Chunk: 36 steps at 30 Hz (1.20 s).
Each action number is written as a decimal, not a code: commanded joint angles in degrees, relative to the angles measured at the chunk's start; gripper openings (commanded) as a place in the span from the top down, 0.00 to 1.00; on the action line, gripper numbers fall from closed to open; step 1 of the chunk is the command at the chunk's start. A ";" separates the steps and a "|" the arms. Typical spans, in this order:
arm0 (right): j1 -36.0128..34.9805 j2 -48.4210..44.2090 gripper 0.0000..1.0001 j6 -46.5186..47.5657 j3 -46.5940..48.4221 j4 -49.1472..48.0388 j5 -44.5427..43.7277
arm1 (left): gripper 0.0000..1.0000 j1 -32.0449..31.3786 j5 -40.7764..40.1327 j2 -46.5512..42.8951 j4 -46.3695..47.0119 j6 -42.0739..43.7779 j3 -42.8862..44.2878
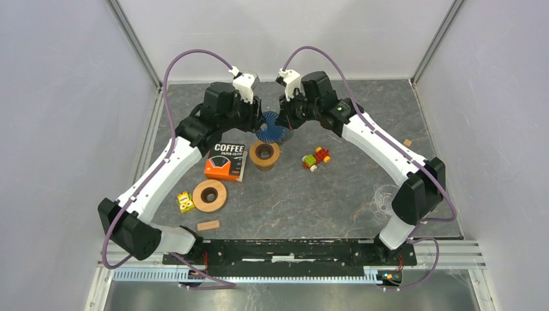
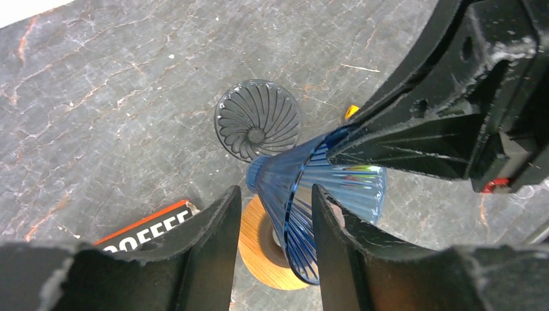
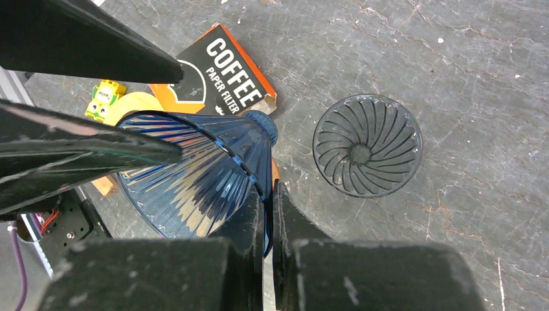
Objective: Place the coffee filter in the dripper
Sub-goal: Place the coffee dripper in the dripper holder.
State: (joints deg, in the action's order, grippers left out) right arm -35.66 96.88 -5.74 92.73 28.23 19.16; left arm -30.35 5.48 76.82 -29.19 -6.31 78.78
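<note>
Only the wrist views show the clear swirled dripper (image 3: 367,146) lying on the worktop (image 3: 453,65). In the top view the arms hide it. The blue ribbed cone (image 3: 194,175) is held tilted, with its narrow tip near this dripper. The right gripper (image 3: 267,194) is almost pressed together and pinches the wall of the cone at the rim. The left gripper (image 2: 273,194) is spread, with the rim of the cone between its fingers; I cannot tell if they touch it. The coffee filter box (image 1: 226,161) lies beside a wooden ring (image 1: 264,154).

The blue dripper (image 3: 194,175), a translucent ribbed cone, is off the table and tipped on its side, narrow end toward the orange-and-black coffee filter box (image 1: 226,161), which lies flat. A clear dripper (image 3: 367,146) with swirled ribs sits on the table beyond that box, apart from it.
</note>
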 commanded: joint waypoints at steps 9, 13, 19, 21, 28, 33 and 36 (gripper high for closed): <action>-0.16 -4.50 1.00 -3.33 -1.46 -4.67 -0.30 | 0.68 -0.24 -2.19 1.24 3.74 3.32 -0.51; -0.20 -4.96 0.94 -3.36 -2.00 -5.31 0.62 | 0.88 -0.25 -0.82 1.16 3.70 3.38 -0.64; -0.20 -8.11 0.65 1.14 -3.66 -5.39 0.45 | 0.98 0.04 3.55 -1.16 3.52 2.45 -2.40; -0.07 -9.77 0.52 5.09 -4.36 -4.73 -0.01 | 0.98 0.96 5.44 -2.01 2.37 1.06 -2.75; -0.11 -20.06 0.35 25.14 -13.96 -6.41 6.64 | 0.98 3.32 11.82 -3.57 -2.20 -0.97 -2.50; -1.78 -22.93 0.32 42.22 -15.65 1.03 16.07 | 0.98 3.45 12.84 -2.38 -5.49 -2.08 -2.53; -6.44 -22.63 0.32 50.09 -15.99 4.13 11.22 | 0.98 3.45 13.75 -1.89 -6.24 -2.73 -2.74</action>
State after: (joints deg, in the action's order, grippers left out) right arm -37.56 74.46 28.86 77.43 27.55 29.82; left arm -26.96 15.94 75.07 -34.46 -6.33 75.64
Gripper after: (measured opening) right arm 0.678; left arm 0.071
